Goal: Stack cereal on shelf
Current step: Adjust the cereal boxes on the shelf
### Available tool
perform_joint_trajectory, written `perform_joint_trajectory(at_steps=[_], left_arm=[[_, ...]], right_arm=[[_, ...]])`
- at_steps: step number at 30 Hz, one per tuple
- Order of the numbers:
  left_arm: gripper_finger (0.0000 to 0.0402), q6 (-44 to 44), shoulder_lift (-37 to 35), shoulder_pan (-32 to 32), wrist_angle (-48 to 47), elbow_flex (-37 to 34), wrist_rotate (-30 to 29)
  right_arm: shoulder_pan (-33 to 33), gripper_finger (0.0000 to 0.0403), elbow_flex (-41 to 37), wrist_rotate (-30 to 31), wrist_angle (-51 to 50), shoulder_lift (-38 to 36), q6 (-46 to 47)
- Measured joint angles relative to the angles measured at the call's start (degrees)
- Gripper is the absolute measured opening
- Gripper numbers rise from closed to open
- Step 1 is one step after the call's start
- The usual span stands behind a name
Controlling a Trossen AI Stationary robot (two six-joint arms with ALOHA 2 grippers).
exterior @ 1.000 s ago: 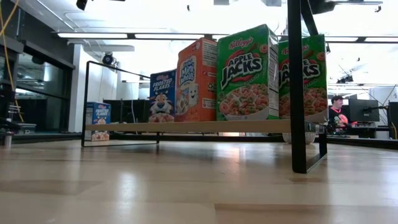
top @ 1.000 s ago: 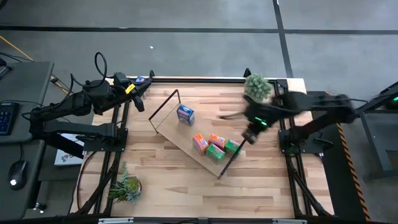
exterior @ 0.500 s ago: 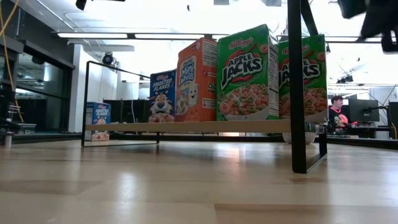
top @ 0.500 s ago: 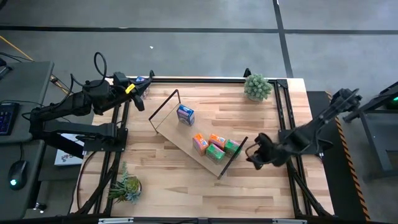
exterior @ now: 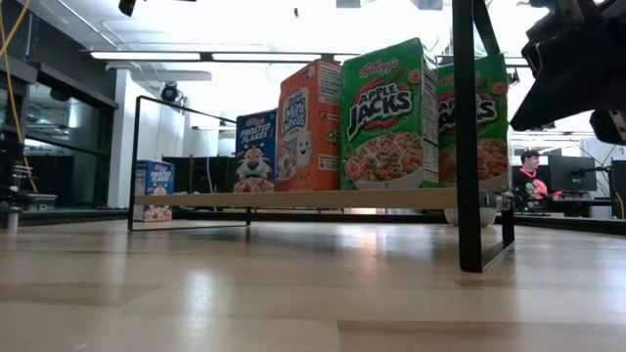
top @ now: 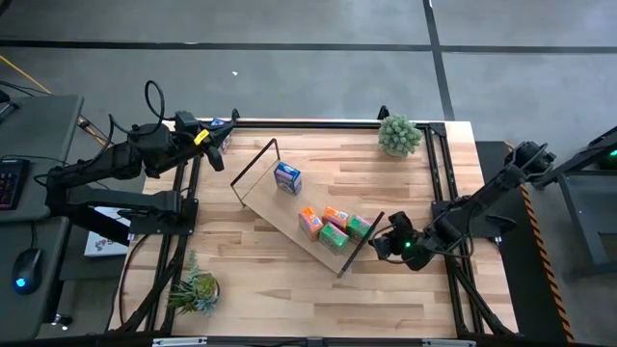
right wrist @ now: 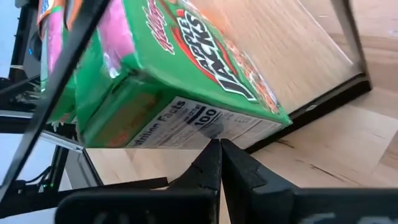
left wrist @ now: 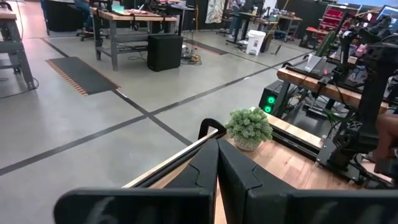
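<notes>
The shelf (top: 289, 205), a light-wood board with black wire ends, lies diagonally across the table. Several small cereal boxes stand upright on it: a blue one (top: 286, 177) towards its far left end, and orange (top: 308, 223) and green ones (top: 360, 227) at its near right end. In the low view they show as blue (exterior: 254, 152), orange (exterior: 308, 127) and green (exterior: 386, 117). My right gripper (top: 378, 243) is shut just outside the shelf's right wire end, pointing at the end green box (right wrist: 186, 68). My left gripper (top: 227, 135) is shut at the far left corner. My right gripper's shut fingertips (right wrist: 214, 149) slant down, from the table's right side, close below the end green box's printed side panel (right wrist: 199, 121). I cannot tell whether they touch it. The box stands upright on the shelf.
A potted plant (top: 398, 135) stands at the far right corner and another (top: 196, 287) at the near left corner. Bare tabletop lies in front of the shelf (top: 280, 284) and behind it (top: 337, 173). The shelf's black wire end (exterior: 468, 137) stands between my right gripper and the boxes.
My right gripper has swung from beside the green boxes toward the table's near edge, come down, and moved back toward the shelf's right wire end. The arm has folded in at the right edge. The boxes and the shelf have kept still.
</notes>
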Motion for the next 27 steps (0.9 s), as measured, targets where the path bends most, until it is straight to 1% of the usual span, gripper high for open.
perform_joint_trajectory(at_steps=[5,13,19,27], left_arm=[[0.0000,0.0,0.0,0.0,0.0,0.0,0.0],[0.0000,0.0,0.0,0.0,0.0,0.0,0.0],[0.0000,0.0,0.0,0.0,0.0,0.0,0.0],[0.0000,0.0,0.0,0.0,0.0,0.0,0.0]], right_arm=[[-1.3,0.0000,0.1,0.0,2.2,1.3,-1.1],[-4.2,0.0000,0.1,0.0,5.2,1.6,-5.8],[-6.4,0.0000,0.1,-0.7,8.2,1.6,-10.4],[-7.8,0.0000,0.1,-3.0,8.9,1.6,-13.0]])
